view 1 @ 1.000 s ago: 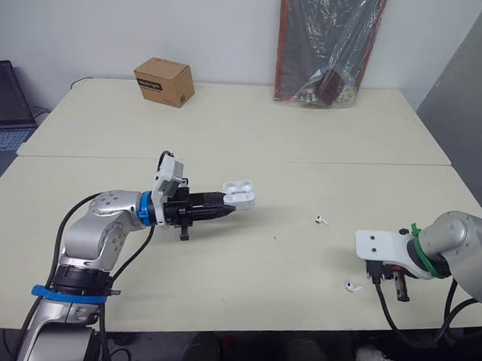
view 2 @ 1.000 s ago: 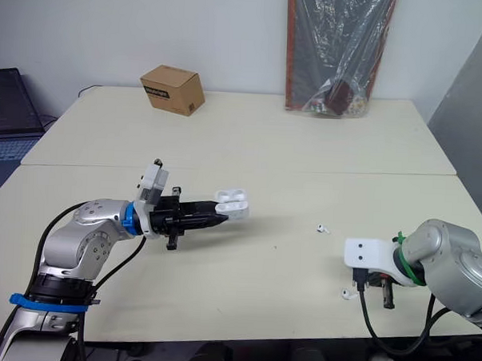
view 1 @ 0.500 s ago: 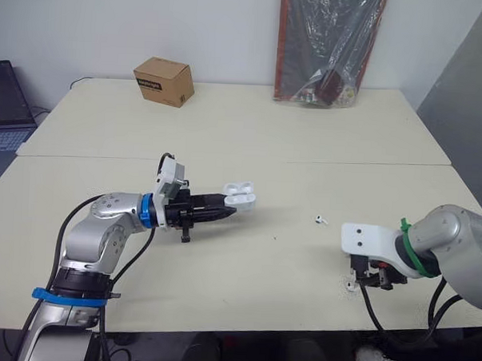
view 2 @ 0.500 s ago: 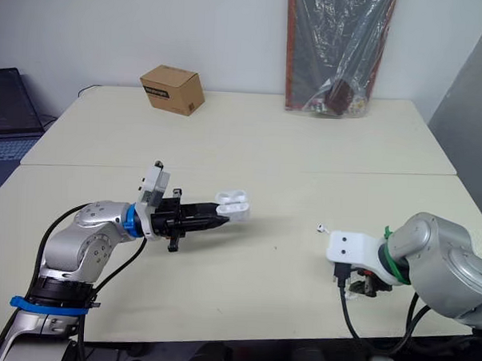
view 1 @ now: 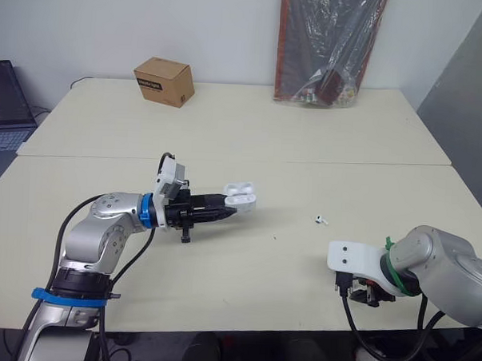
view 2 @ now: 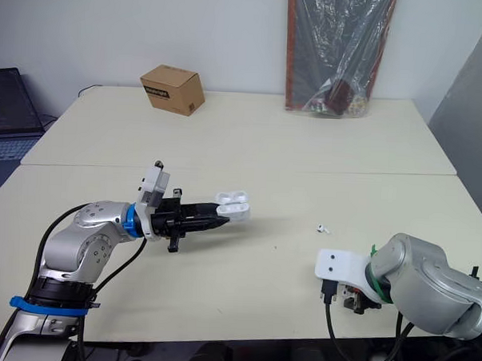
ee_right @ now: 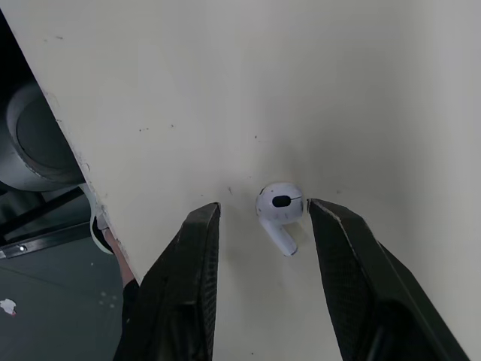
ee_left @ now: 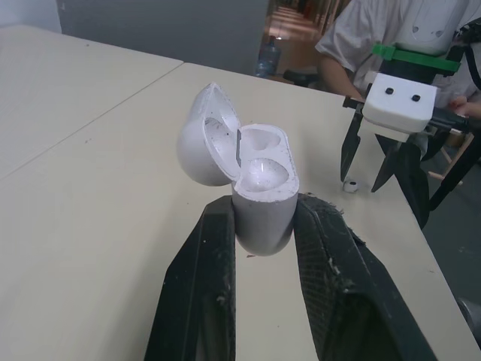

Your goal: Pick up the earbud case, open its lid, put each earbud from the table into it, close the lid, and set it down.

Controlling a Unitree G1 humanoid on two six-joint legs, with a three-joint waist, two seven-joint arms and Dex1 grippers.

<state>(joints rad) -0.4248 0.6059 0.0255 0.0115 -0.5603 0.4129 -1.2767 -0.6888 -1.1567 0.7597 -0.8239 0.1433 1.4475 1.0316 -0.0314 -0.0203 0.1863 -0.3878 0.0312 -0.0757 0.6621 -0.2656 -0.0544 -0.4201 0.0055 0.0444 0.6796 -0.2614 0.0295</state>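
Earbud case (ee_left: 259,199), lid open, between left fingers (ee_left: 197,289)

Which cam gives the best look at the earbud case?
Left wrist view: the earbud case sits up close, lid open, both wells empty, pinched by the left tool. Both eye views show it small, side-on, at that tool's tip.

Can't see all of the laptop (view 1: 4,106) far left of the earbud case (view 1: 240,195): cut off at the edge. Can't read the print on the cardboard box (view 1: 164,81) behind the case. Can't tell which way up the tiny earbud (view 1: 320,220) right of the case lies. Can't see the case's bottom, hidden between the fingers of the left end effector (ee_left: 263,209). Can't see all of the person (ee_left: 391,30) beyond the case either.
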